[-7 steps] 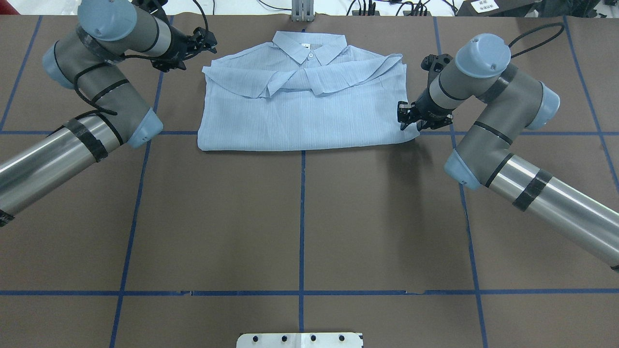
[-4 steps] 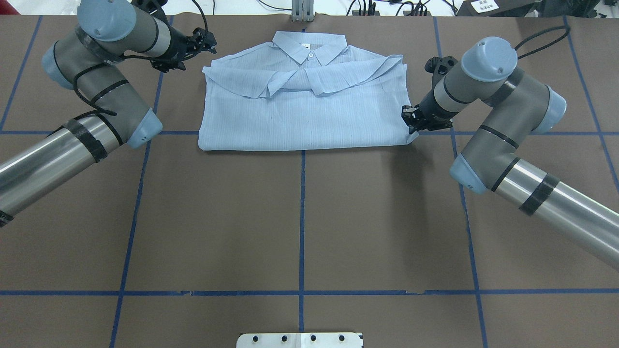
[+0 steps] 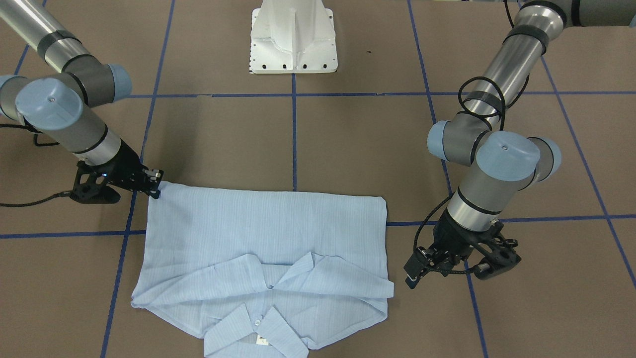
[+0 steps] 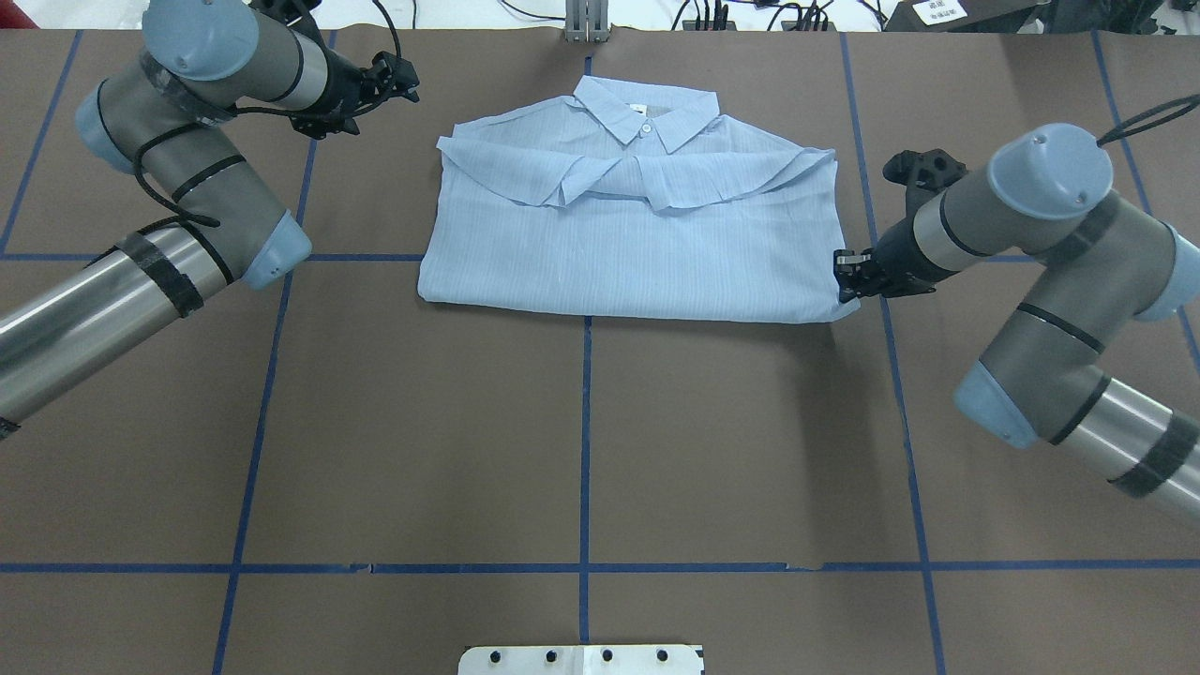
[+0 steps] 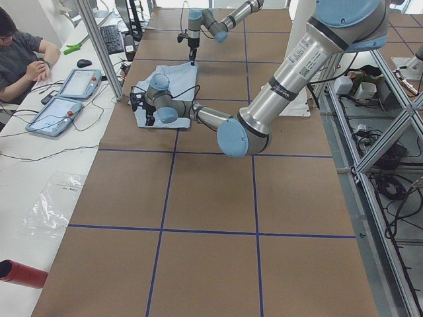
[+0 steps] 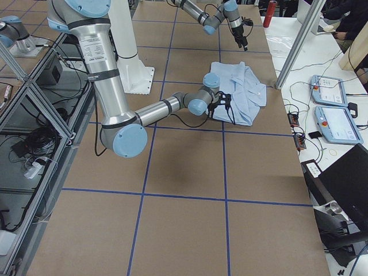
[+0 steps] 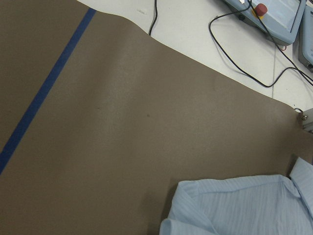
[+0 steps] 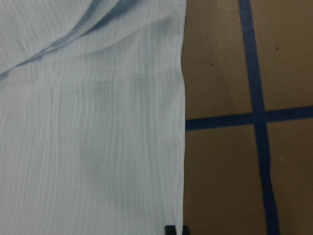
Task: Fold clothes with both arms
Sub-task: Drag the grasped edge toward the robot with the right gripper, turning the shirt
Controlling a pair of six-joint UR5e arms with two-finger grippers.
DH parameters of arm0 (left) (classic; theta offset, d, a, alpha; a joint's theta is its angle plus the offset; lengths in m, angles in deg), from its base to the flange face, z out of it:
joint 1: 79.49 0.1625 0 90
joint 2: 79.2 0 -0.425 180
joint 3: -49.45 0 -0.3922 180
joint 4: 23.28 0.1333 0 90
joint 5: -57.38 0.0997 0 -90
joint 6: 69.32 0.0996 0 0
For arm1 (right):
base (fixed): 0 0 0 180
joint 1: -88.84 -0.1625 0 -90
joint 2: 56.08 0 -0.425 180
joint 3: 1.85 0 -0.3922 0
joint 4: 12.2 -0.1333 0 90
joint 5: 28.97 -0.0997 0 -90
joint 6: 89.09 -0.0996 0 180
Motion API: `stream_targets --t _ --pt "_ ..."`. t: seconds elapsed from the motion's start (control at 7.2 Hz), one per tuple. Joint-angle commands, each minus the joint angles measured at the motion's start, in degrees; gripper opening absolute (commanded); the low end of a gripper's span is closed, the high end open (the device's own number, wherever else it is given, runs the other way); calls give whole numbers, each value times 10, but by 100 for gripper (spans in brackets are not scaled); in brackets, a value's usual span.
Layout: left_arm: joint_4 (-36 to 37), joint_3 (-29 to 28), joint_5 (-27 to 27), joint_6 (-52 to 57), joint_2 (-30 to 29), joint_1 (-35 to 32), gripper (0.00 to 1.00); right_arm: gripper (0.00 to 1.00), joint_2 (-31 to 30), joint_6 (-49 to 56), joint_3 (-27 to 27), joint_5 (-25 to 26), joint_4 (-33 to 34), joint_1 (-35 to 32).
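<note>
Folded light-blue striped shirt [image 4: 637,234] on the far half of the brown paper-covered worktop [image 4: 422,422], held at one corner.

The thin, finely striped cloth lies flat and front-up in a rough rectangle, its collar [image 4: 647,105] pointing away from the robot and both sleeves folded in, meeting across the chest just below it. It sits a little to the robot's right of the middle blue tape line [image 4: 585,422]. The black right pincer [image 4: 844,289] is closed on the near right corner. The black left pincer [image 4: 398,77] hangs beside the far left shoulder, fingers apart, holding nothing.
</note>
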State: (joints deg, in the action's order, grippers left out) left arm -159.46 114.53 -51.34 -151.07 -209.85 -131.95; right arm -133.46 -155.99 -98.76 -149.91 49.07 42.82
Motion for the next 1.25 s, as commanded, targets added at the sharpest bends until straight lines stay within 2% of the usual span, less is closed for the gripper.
stream_targets --t 0.0,0.28,0.42,0.56,0.83,0.97,1.11 --pt "2 23 0 -21 12 1 98 0 -120 -9 -138 2 1 52" --pt "8 45 0 -31 21 2 98 0 -237 -10 -278 7 0 162" --pt "8 45 0 -33 21 4 98 0 -259 -18 -312 7 0 224" --pt "8 45 0 -34 21 5 98 0 -261 -42 -318 11 0 290" --pt "8 51 0 -35 21 5 98 4 -258 -95 -346 90 0 426" --pt "8 51 -1 -35 21 5 98 99 -256 -97 -345 98 0 441" --pt "8 61 -4 -35 21 7 98 100 -248 -97 -342 98 0 416"
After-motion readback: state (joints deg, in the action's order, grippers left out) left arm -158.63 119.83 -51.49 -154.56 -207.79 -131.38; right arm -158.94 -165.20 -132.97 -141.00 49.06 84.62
